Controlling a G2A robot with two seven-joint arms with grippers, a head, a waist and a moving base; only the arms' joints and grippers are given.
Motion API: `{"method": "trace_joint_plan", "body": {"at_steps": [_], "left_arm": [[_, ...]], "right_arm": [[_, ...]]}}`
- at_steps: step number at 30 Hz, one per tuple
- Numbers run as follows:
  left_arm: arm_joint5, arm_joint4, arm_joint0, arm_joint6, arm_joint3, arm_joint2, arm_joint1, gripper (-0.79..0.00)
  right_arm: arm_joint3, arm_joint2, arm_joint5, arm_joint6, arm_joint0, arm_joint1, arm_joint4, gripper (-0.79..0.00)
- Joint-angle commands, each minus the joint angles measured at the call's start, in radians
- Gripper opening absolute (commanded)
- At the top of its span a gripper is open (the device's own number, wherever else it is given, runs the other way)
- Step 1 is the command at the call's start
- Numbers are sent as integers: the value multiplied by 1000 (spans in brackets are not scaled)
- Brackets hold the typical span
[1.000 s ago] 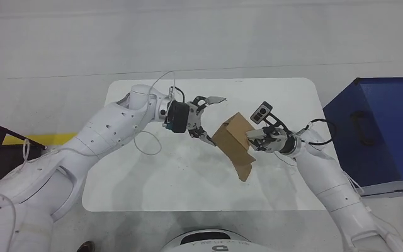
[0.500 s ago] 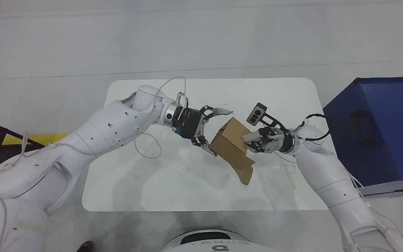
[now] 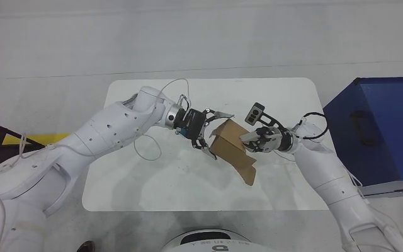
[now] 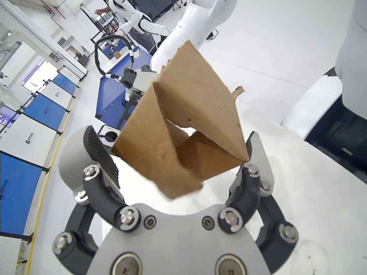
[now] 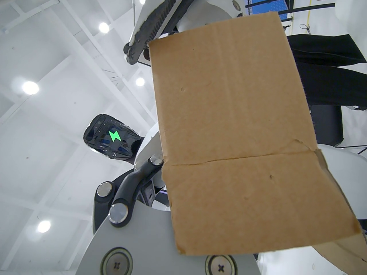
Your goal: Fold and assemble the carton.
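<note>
Mid-frame in the top view, the carton slants toward lower right. Your right gripper clamps its right side. Your left gripper, jaws spread wide, straddles its left end.

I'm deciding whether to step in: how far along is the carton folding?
Done: the carton is opened into a tube. In hand: the right gripper grips it; the open left gripper straddles its end. Left: its end flaps are unfolded, ends open.
</note>
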Motion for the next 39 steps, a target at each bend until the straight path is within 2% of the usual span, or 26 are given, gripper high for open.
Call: {"method": "trace_joint_plan", "body": {"at_steps": [1,18,20,22,26,27,28,30,39], "left_arm": [[-1,-2,3,-1,2,0,3,0],[-25,7,22,-25,-29,0,10,-3],[-26,8,22,-26,-32,0,10,-62],[-25,10,23,-25,-33,0,11,-157],[-27,10,26,-26,-37,0,13,-222],[-26,9,26,-26,-38,0,14,-219],[-24,9,27,-24,-39,0,15,-169],[-19,9,28,-18,-35,0,18,0],[41,10,28,41,8,0,48,0]], "right_arm": [[-4,2,-2,0,-3,2,-4,-785],[-34,0,-8,0,-20,16,-41,-785],[-35,0,-9,0,-21,18,-44,-785],[-36,2,-10,0,-23,19,-41,-785],[-36,8,-17,0,-28,22,-38,-785],[-35,11,-19,0,-30,23,-34,-785],[-32,16,-24,0,-31,24,-30,-785],[-30,23,-26,0,-35,25,-22,-785],[-16,55,-46,0,-54,34,33,-785]]}}
